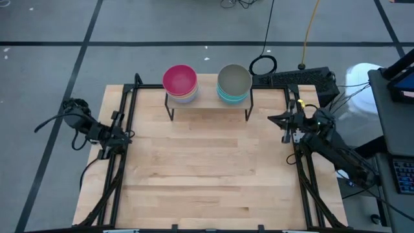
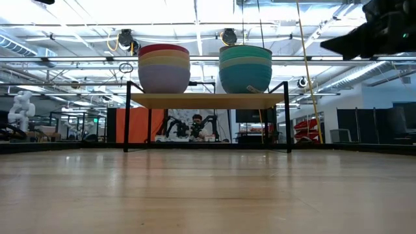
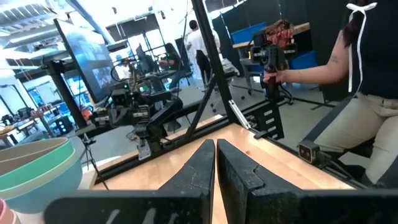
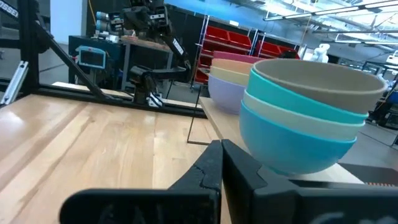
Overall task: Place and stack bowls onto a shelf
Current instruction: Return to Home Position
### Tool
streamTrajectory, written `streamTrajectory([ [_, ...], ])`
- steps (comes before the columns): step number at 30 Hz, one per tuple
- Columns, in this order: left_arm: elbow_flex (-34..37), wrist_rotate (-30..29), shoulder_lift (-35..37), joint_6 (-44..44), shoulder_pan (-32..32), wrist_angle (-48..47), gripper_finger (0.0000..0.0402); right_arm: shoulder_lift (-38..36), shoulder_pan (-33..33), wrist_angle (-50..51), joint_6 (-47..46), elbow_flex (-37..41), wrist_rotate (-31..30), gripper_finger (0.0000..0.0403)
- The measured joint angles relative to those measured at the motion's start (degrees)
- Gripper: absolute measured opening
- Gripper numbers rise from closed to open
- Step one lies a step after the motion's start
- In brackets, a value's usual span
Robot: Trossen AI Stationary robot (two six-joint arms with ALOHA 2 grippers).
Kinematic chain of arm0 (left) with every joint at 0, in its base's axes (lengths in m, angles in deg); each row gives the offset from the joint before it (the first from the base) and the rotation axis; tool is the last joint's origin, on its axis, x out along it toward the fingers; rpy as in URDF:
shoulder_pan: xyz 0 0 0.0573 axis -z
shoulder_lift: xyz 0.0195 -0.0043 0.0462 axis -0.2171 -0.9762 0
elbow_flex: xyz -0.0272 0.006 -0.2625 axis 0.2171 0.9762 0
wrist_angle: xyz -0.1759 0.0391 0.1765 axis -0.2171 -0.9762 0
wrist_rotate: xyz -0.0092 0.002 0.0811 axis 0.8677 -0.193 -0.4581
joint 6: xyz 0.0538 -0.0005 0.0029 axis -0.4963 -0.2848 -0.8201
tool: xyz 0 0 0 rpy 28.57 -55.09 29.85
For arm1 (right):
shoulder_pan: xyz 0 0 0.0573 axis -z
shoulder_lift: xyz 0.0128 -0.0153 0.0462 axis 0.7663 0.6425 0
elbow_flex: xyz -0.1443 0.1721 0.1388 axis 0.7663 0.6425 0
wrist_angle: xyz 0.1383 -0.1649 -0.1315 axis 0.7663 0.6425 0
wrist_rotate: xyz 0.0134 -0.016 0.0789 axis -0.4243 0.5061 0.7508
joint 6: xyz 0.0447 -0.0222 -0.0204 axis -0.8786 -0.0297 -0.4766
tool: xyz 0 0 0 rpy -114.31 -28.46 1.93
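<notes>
Left gripper [image 1: 129, 135] and right gripper [image 1: 273, 118] are pressed closed, holding nothing. The bowls [image 1: 234, 83] stand in two stacks on the shelf [image 1: 207, 103], between them but farther back. Stacking seems finished; next, I think, the arms only need parking.

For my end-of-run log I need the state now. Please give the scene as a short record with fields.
left stack: on shelf, magenta bowl on top, periwinkle bowl at bottom
right stack: on shelf, olive-grey bowl on top, cyan bowl at bottom
stacks: apart, not touching
left gripper: at left edge of table, jaws shut, empty
right gripper: at right edge of table, jaws shut, empty
</notes>
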Motion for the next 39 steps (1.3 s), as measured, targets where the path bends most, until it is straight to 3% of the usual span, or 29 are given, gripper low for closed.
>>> streamTrajectory([
  [9, 0.0, 0.0, 0.0, 0.0, 0.0, 0.2, 0.0024, 0.0, 0.0, -6.0, 0.0, 6.4, -0.1, 0.0000],
  [20, 0.8, 0.0, 0.0, -0.3, 0.0, 2.3, 0.0024, 0.0, 0.0, -6.2, 0.4, 7.7, -0.1, 0.0000],
  [28, 9.2, 0.1, 0.0, -3.6, 0.0, 13.6, 0.0024, 0.0, 0.0, -8.8, 0.4, 7.7, -0.2, 0.0000],
  [39, 18.0, 0.2, 0.0, -0.3, 0.0, 21.5, 0.0024, 0.0, 0.0, -8.6, 0.4, 7.7, -0.1, 0.0000],
])
